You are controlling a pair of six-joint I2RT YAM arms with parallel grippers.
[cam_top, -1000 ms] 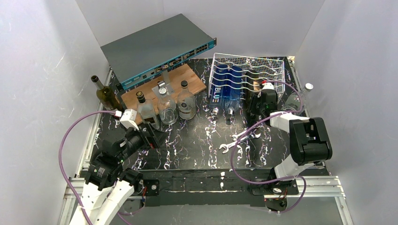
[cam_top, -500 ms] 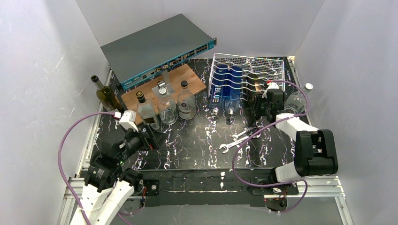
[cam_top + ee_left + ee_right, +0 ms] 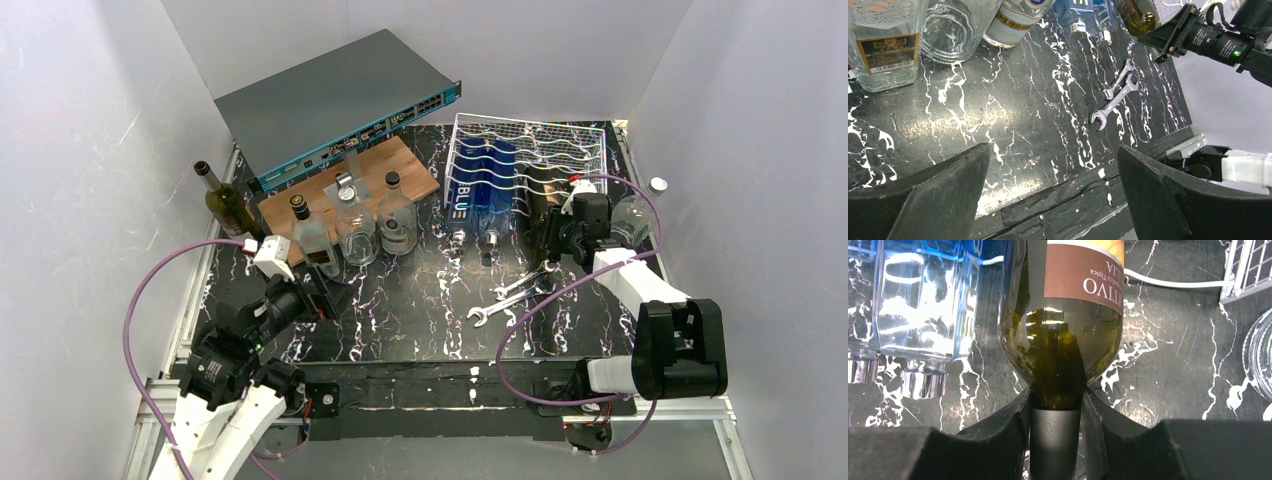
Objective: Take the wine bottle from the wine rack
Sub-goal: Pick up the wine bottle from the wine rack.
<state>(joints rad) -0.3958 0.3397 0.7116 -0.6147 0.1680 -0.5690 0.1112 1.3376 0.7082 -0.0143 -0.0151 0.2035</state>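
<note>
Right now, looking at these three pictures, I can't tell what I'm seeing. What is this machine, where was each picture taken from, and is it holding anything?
These are two robot arms bolted at a table's near edge, each ending in a two-finger gripper. The wide picture looks down from above and behind them. The other two come from a camera on each wrist. On the black marbled table lie two wrenches, a white wire wine rack with blue bottles, a grey network switch and a wooden board with glass bottles beside it. The right gripper is shut on the neck of a dark wine bottle lying in the rack. The left gripper is open, holding nothing.
</note>
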